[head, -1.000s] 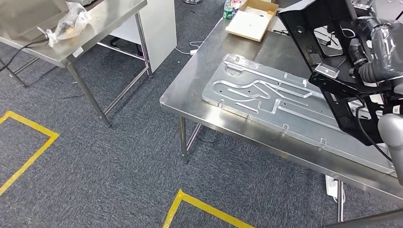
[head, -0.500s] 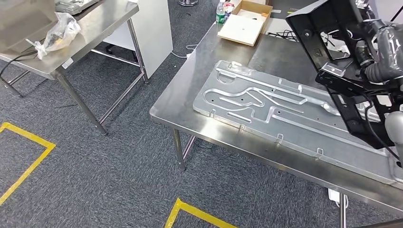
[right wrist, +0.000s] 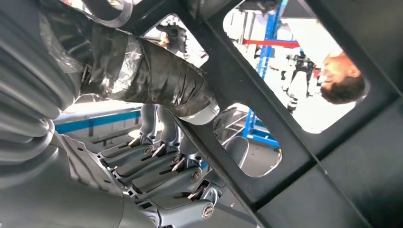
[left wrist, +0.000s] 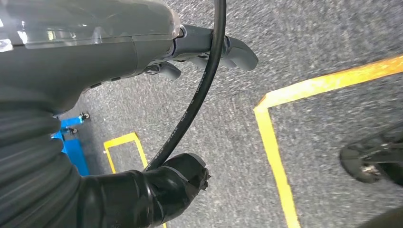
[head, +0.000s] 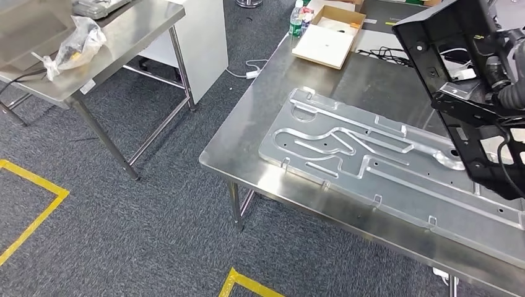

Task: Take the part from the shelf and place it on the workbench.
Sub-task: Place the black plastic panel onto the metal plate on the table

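The black frame part (head: 461,93) was in the air at the right of the head view, gripped by the right hand (head: 504,74), above the far right portion of the steel workbench (head: 260,117). Its long axis ran from up-and-away near the workbench's far edge down toward the robot, and it was tilted, its lower end hanging over the stamped aluminium panel (head: 371,164) that lay flat on the bench. In the right wrist view, the right hand's fingers (right wrist: 161,171) curled around one black bar of the part (right wrist: 266,118), with the thumb pressed on the other side, so the grasp was firm.

The left hand (left wrist: 190,52) hung over grey carpet with yellow floor tape (left wrist: 273,137); its fingers looked loosely spread, with nothing in them.

At the bench's far end an open cardboard box (head: 331,37) sat beside a green-labelled bottle (head: 297,20); what the box held could not be told. A crumpled plastic bag (head: 74,40) lay on a second steel table (head: 124,31).
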Controlling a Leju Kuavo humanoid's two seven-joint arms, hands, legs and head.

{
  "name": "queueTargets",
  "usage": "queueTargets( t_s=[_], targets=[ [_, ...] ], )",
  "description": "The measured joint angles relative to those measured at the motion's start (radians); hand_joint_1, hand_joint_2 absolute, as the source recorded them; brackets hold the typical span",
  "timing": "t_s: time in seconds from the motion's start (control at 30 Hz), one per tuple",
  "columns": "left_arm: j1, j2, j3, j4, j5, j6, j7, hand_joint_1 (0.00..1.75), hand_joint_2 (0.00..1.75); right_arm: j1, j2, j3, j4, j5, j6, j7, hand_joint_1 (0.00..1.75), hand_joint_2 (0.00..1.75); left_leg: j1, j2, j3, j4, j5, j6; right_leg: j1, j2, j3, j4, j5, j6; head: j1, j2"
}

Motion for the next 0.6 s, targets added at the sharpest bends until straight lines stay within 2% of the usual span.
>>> queueTargets(
  t_s=[0.03,0.07,0.1,0.17,0.2,0.23,0.3,0.33,0.37,0.4,0.43,0.47,0.5,0.53,0.57,0.6],
  targets=[
    [0.000,0.000,0.000,-0.002,0.000,-0.001,0.001,0.00,1.75,0.002,-0.004,-0.002,0.001,-0.001,0.001,0.000,1.75,1.75,0.000,0.000,0.005,0.001,-0.008,-0.008,0.004,-0.002,0.012,-0.036,0.015,-0.005,0.000,0.000],
    [0.001,0.000,0.001,-0.004,0.000,-0.002,0.002,0.00,1.75,0.005,-0.007,-0.004,0.003,-0.002,0.002,-0.001,1.75,1.75,-0.001,-0.001,0.010,0.003,-0.015,-0.015,0.009,-0.003,0.017,-0.051,0.015,-0.013,0.001,0.000],
    [0.000,-0.001,0.001,-0.007,0.000,-0.003,0.003,0.00,1.75,0.007,-0.011,-0.006,0.004,-0.002,0.003,-0.001,1.75,1.75,-0.002,-0.001,0.015,0.005,-0.020,-0.021,0.012,-0.003,0.019,-0.054,0.007,-0.022,0.001,0.000],
    [0.000,-0.001,0.001,-0.011,0.000,-0.004,0.004,0.00,1.75,0.012,-0.018,-0.013,0.005,-0.003,0.005,-0.002,1.75,1.75,-0.002,0.001,0.013,0.025,-0.026,-0.030,0.010,-0.001,0.032,-0.056,0.008,-0.039,0.002,0.000],
    [-0.001,-0.002,0.001,-0.014,0.000,-0.004,0.004,0.00,1.75,0.012,-0.022,-0.016,0.005,-0.003,0.005,-0.002,1.75,1.75,-0.002,0.002,-0.004,0.058,-0.031,-0.033,0.009,0.000,0.040,-0.057,0.005,-0.046,0.001,0.000],
    [-0.002,-0.002,0.001,-0.015,0.000,-0.005,0.004,0.00,1.75,0.011,-0.024,-0.020,0.005,-0.003,0.005,-0.002,1.75,1.75,-0.001,0.002,-0.033,0.109,-0.042,-0.035,0.010,0.000,0.047,-0.059,0.000,-0.053,0.001,0.000],
    [-0.003,-0.002,0.000,-0.017,0.000,-0.005,0.004,0.00,1.75,0.012,-0.026,-0.024,0.005,-0.003,0.006,-0.002,1.75,1.75,-0.001,0.003,-0.118,0.242,-0.088,-0.040,0.015,0.000,0.059,-0.060,-0.011,-0.065,0.001,0.000],
    [-0.002,-0.002,0.000,-0.017,0.000,-0.006,0.004,0.00,1.75,0.014,-0.026,-0.024,0.005,-0.003,0.006,-0.002,1.75,1.75,-0.001,0.003,-0.158,0.291,-0.109,-0.040,0.019,0.001,0.065,-0.060,-0.017,-0.068,0.001,0.000],
    [-0.001,-0.003,0.000,-0.019,0.000,-0.006,0.005,0.00,1.75,0.017,-0.026,-0.024,0.006,-0.004,0.007,-0.002,1.75,1.75,-0.002,0.003,-0.185,0.311,-0.113,-0.038,0.024,0.003,0.072,-0.059,-0.024,-0.071,0.001,0.000],
    [0.001,-0.003,0.001,-0.020,0.000,-0.006,0.006,0.00,1.75,0.019,-0.026,-0.024,0.006,-0.005,0.009,-0.002,1.75,1.75,-0.004,0.003,-0.195,0.297,-0.095,-0.033,0.028,0.004,0.081,-0.059,-0.030,-0.073,0.001,0.000],
    [0.002,-0.003,0.001,-0.022,0.000,-0.007,0.006,0.00,1.75,0.020,-0.027,-0.025,0.006,-0.006,0.010,-0.003,1.75,1.75,-0.008,0.003,-0.187,0.247,-0.052,-0.023,0.033,0.005,0.091,-0.059,-0.037,-0.074,0.001,0.000],
    [0.003,-0.003,0.001,-0.025,0.000,-0.007,0.007,0.00,1.75,0.022,-0.028,-0.026,0.006,-0.006,0.012,-0.003,1.75,1.75,-0.014,0.003,-0.170,0.175,0.003,-0.010,0.036,0.005,0.100,-0.059,-0.044,-0.075,0.002,0.000],
    [0.003,-0.003,0.003,-0.028,0.000,-0.008,0.006,0.00,1.75,0.021,-0.030,-0.027,0.006,-0.007,0.014,-0.003,1.75,1.75,-0.020,0.003,-0.151,0.110,0.043,0.005,0.039,0.005,0.107,-0.060,-0.050,-0.075,0.002,0.000],
    [0.003,-0.003,0.005,-0.033,0.000,-0.010,0.004,0.00,1.75,0.021,-0.030,-0.028,0.007,-0.007,0.016,-0.003,1.75,1.75,-0.025,0.003,-0.136,0.060,0.067,0.015,0.041,0.006,0.111,-0.060,-0.055,-0.073,0.002,0.000],
    [0.004,-0.005,0.009,-0.038,0.000,-0.012,0.001,0.00,1.75,0.022,-0.031,-0.028,0.009,-0.006,0.020,-0.004,1.75,1.75,-0.028,0.003,-0.127,0.034,0.078,0.021,0.040,0.007,0.112,-0.061,-0.058,-0.070,0.002,0.000],
    [0.004,-0.007,0.012,-0.043,0.000,-0.014,-0.003,0.00,1.75,0.024,-0.032,-0.028,0.012,-0.005,0.024,-0.006,1.75,1.75,-0.028,0.002,-0.123,0.027,0.077,0.019,0.041,0.007,0.112,-0.060,-0.061,-0.066,0.003,0.000]
  ],
)
